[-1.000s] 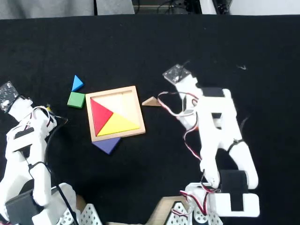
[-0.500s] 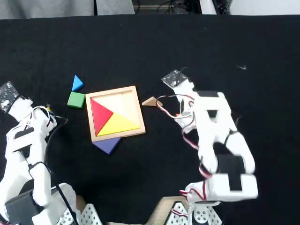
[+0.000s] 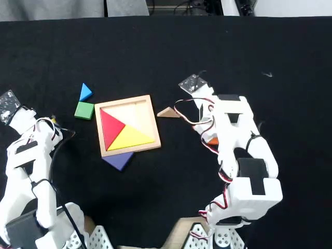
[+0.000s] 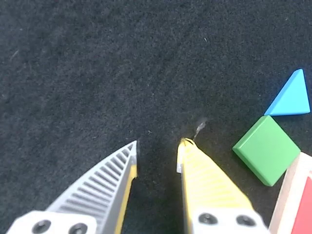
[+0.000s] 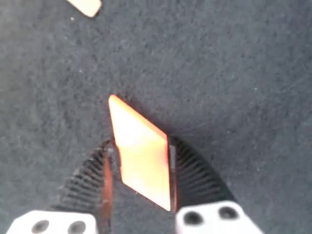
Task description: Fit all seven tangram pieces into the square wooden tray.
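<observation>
The right gripper (image 5: 140,144) is clamped on an orange parallelogram piece (image 5: 141,161), with one ribbed finger against each long side. The piece's sharp corner projects past the fingertips, seen against the black bench (image 5: 234,63). Taking the gripper's forward line as twelve o'clock, a tan piece (image 5: 86,6) lies at about eleven o'clock, well apart.
</observation>
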Tool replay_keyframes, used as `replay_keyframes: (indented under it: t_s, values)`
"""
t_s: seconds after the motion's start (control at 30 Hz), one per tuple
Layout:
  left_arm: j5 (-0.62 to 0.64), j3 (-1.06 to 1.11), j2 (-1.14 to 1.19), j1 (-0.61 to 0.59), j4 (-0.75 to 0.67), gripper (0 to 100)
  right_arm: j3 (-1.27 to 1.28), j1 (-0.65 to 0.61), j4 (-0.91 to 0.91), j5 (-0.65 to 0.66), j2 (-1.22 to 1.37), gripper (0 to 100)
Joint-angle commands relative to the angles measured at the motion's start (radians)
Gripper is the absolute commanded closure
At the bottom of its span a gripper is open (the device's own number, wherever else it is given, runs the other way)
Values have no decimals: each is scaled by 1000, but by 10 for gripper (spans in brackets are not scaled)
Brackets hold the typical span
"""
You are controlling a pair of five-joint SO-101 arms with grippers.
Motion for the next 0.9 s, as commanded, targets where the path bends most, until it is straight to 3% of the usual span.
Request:
replay_keyframes:
  t_s: [0.0, 0.17, 0.37, 0.6, 0.87]
  values:
    - [-11, -25, -14, 15, -21, 855, -30, -12, 69, 6, -35, 977]
    - [-11, -25, -14, 15, -21, 855, -45, -12, 209, 5, -242, 978]
    - [-11, -24, -14, 15, -21, 855, -45, -55, 298, -164, -479, 978]
    - [-11, -22, -14, 15, -21, 855, -50, -282, 365, -345, -558, 978]
    - [-11, -22, -14, 15, -21, 855, -87, -542, 219, -618, -556, 978]
